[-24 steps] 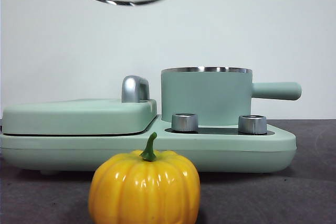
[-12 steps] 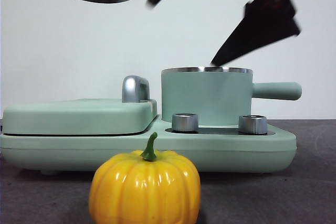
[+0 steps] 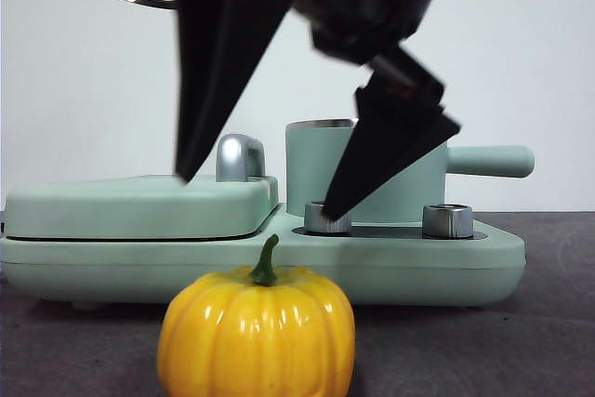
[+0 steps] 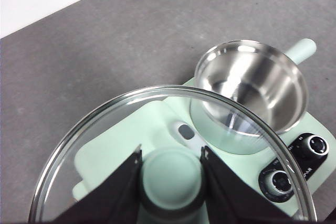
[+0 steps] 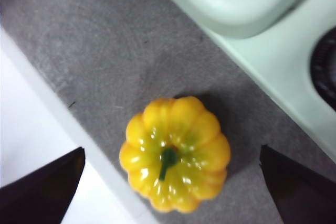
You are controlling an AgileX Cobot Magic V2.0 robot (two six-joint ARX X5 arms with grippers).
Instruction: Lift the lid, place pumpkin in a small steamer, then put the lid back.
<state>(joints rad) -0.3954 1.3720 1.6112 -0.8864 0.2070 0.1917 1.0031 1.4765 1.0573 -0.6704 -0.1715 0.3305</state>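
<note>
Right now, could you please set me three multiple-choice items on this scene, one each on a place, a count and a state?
1. Where is the glossy yellow-orange toy pumpkin?
A. inside the pot
B. on the grey table in front of the appliance
C. on the flat griddle cover

2. How many steel dials stand before the mint-green cylindrical steamer pot?
A. two
B. four
C. none

3. What is the left gripper doing?
A. hanging open
B. holding the pot handle
C. shut on the knob of the round clear glass lid

Answers: B, it sits on the table under the open right gripper; A, two show in the front view; C, jaws flank the knob.
</note>
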